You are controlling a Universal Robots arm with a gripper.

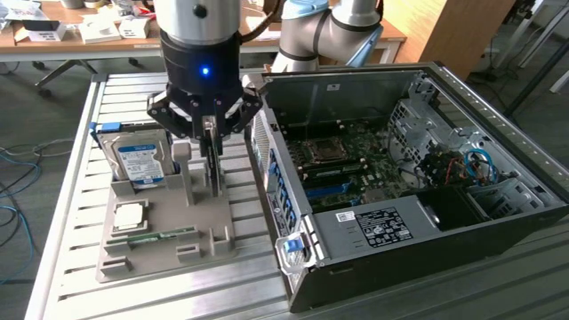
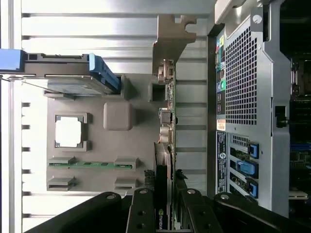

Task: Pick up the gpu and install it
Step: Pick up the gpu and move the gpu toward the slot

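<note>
On the exterior view's left, the boxy silver hard drive with a blue-white label (image 1: 138, 157) stands in the grey moulded parts tray (image 1: 200, 217), which lies on the slatted metal counter (image 1: 71, 200). Next along, the thin dark circuit-board gpu (image 1: 212, 167) hangs upright on edge above the tray, and the black tool (image 1: 210, 137) pinches its top edge from both sides. The wrist view shows the card (image 2: 164, 145) edge-on between the fingers (image 2: 141, 213). So narrow a grip could let the card swing or slip, and its lower edge might catch on the tray. To the right, the open black computer case (image 1: 444, 267) sits just beside the tray, so its near wall is a collision hazard.
</note>
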